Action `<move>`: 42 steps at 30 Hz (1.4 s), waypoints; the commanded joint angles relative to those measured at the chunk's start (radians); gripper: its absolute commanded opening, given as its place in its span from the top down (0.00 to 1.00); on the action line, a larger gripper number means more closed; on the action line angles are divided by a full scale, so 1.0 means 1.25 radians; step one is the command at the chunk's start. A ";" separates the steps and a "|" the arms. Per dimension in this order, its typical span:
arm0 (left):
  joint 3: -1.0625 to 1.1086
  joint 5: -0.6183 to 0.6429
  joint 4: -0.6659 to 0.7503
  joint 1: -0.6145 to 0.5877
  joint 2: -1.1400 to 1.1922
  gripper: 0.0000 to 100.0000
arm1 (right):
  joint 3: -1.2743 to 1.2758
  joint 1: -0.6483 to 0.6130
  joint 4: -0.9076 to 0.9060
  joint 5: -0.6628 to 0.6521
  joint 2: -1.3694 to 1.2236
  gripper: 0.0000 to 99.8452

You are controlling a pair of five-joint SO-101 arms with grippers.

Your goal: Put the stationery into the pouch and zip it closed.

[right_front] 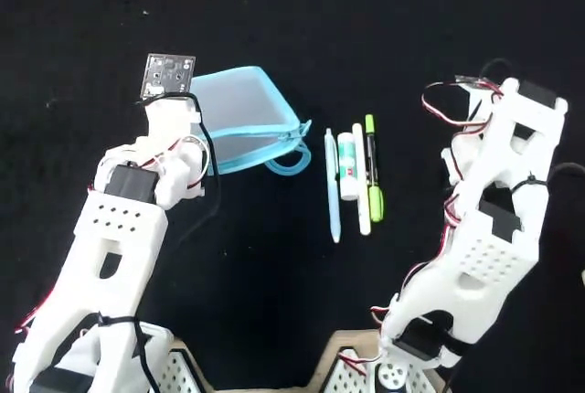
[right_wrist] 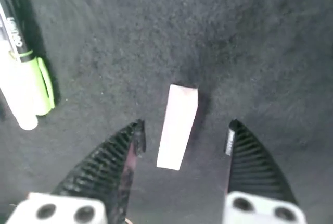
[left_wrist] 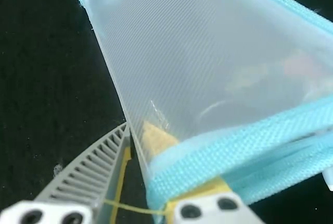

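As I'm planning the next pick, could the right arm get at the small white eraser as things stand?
Probably yes: the right gripper has its fingers open on either side of the eraser, which lies free on the table, apart from the green-capped pen.

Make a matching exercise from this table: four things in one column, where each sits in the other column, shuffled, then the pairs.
Things
1. pouch
2. white block
3. light-blue pen
4. green marker

Places
A. straddled by the open right tool
B. end of the stationery row nearest the pouch
C. edge gripped by the left tool
D. end of the stationery row farthest from the pouch

Pairs: 1-C; 2-A; 3-B; 4-D
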State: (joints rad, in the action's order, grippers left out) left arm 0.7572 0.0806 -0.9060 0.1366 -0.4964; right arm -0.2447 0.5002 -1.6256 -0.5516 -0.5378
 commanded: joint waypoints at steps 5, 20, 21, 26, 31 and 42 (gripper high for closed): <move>0.055 0.010 -0.004 0.007 0.011 0.97 | 0.176 0.004 0.196 -0.104 0.025 0.78; 0.055 0.010 -0.004 0.007 0.014 0.97 | 0.197 -0.002 0.295 -0.056 0.255 0.99; 0.055 0.010 -0.004 0.007 0.014 0.97 | 0.197 0.000 0.325 -0.058 0.249 0.99; 0.055 0.010 -0.004 0.007 0.014 0.97 | 0.191 0.007 0.399 -0.058 0.152 0.96; 0.055 0.010 -0.004 0.007 0.015 0.97 | 0.172 0.015 0.393 -0.071 0.084 0.83; 0.055 0.010 -0.004 0.007 0.014 0.97 | 0.062 0.009 0.258 -0.086 0.062 0.83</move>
State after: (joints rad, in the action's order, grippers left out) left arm 0.7572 0.0821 -0.9060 0.1366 -0.4964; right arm -0.1097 0.5002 -1.2881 -0.6467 -0.4503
